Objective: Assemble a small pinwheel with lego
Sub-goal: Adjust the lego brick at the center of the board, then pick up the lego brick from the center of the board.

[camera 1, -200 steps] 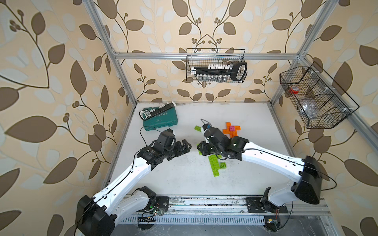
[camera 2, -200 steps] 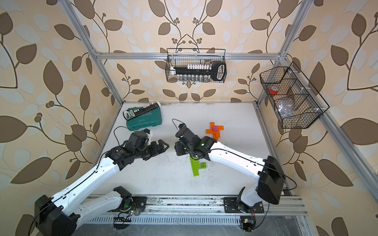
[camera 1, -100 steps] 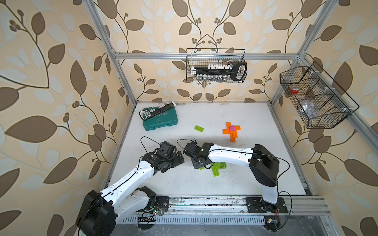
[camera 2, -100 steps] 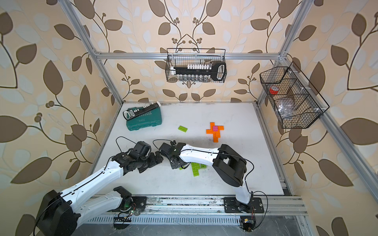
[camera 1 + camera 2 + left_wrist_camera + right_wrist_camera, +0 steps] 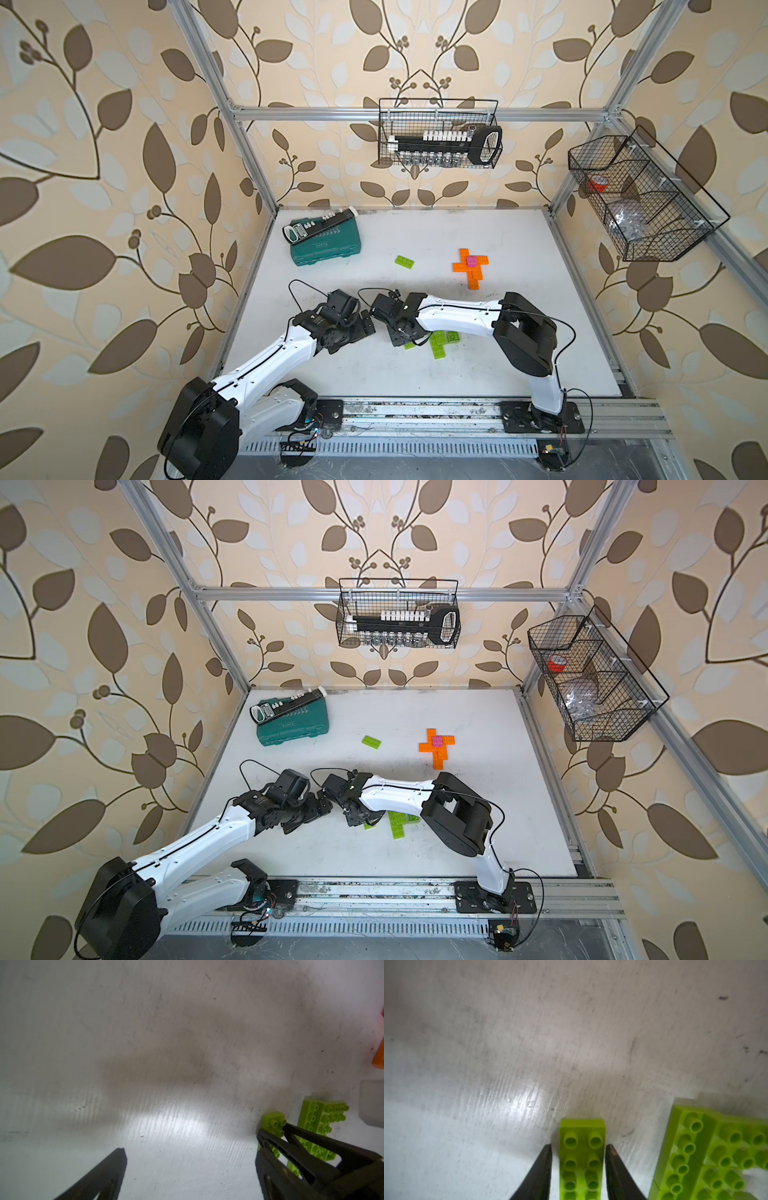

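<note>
White and scuffed, the tabletop sits inside an aluminium frame backed by leaf-patterned wallpaper. 2 black containers hang on the walls: a far wire basket and a right wire basket. At the far left lies a teal plastic tool case.

Right of centre, toward the far side, an orange pinwheel cross of studded plastic bricks lies flat with a small pink studded brick on its hub. To its left, well apart, 1 loose lime green rectangular brick lies alone.

On the near side of the middle, a joined cluster of lime green studded bricks lies flat, partly under the right arm. Just left of it, and apart from it, a single lime green brick 2 studs wide lies studs up.

The right gripper straddles this brick. Its black fingers stand narrowly apart, 1 along each long side. A sliver of table shows between 1 finger and the brick. The other finger sits at the brick's edge, and whether it touches cannot be told.

The left gripper hangs low over bare tabletop just left of the right gripper, fingers spread wide with nothing between them. In both top views the 2 grippers sit close together.
</note>
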Tool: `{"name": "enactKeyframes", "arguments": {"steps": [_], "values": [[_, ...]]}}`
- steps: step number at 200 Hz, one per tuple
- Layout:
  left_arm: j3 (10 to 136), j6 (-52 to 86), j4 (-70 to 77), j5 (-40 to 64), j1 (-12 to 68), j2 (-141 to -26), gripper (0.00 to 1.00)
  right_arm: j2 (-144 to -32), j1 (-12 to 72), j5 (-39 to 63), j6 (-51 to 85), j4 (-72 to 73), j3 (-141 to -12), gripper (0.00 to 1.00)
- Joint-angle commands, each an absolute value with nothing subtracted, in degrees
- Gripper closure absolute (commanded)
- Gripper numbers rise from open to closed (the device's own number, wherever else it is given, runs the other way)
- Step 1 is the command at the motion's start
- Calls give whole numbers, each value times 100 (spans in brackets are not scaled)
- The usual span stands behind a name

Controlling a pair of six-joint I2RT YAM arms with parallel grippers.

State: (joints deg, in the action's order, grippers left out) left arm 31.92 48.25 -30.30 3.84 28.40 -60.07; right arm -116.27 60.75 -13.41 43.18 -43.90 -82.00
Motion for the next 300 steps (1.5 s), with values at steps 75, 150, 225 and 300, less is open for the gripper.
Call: {"name": "enactKeyframes", "arguments": {"steps": [75,150,225,300], "values": [[2902,5416,-2120,17,4117,-6141,21,-10619,5901,-590,3995,-4468,-7803,60],[2653,5699,-1012,328,4413,-6431,25,-10417,5784,-739,3616,-5013,-7565,64],[2084,5746,114,1577,3283,-6454,25,-10821,5765,-434,4096,-5379,-8030,75],[2090,5512,-40,1855,2926,-6398,25,-11359,5766,-211,4292,-5322,-8273,79]]}}
